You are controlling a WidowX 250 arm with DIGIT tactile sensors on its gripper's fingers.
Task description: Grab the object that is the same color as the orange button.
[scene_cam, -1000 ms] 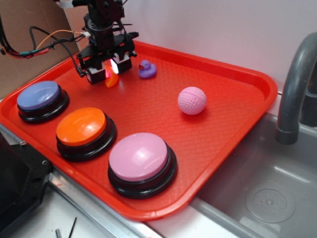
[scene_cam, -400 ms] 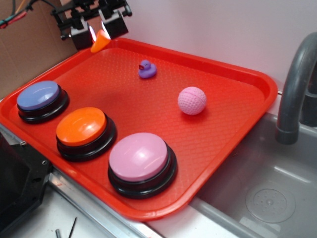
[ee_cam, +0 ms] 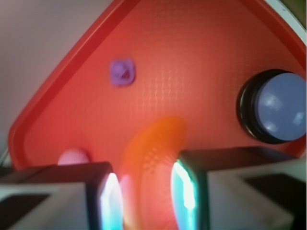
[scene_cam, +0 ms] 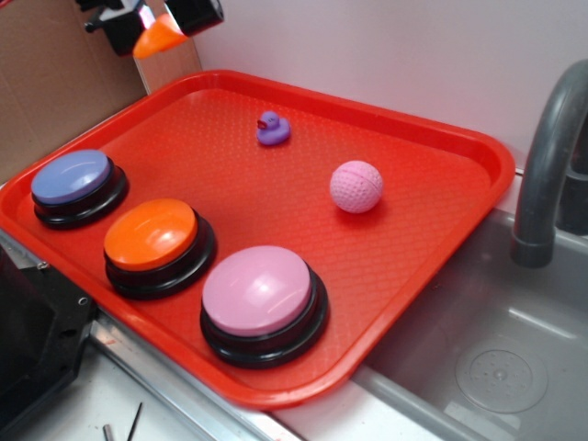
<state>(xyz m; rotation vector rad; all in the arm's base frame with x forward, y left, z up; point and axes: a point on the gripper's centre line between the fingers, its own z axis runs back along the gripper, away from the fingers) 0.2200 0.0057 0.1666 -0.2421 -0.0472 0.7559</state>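
Observation:
The small orange crescent object [scene_cam: 158, 37] hangs high above the tray's far left corner, with my gripper [scene_cam: 156, 26] shut on it. In the wrist view the object [ee_cam: 151, 163] curves up between my two glowing pads, and the gripper [ee_cam: 146, 191] holds it by its lower part. The orange button [scene_cam: 152, 234], a dome on a black base, stands on the red tray [scene_cam: 276, 184] at the front left, between two other buttons.
A blue-purple button [scene_cam: 72, 179] and a larger pink button [scene_cam: 259, 292] flank the orange one. A purple duck [scene_cam: 272, 129] and a pink dimpled ball [scene_cam: 356, 186] lie farther back. A grey tap [scene_cam: 547, 165] and sink [scene_cam: 487, 358] are to the right. Cardboard stands at the left.
The gripper has risen from the tray's surface with the orange object in it, moving up and to the left, almost out of the top of the view.

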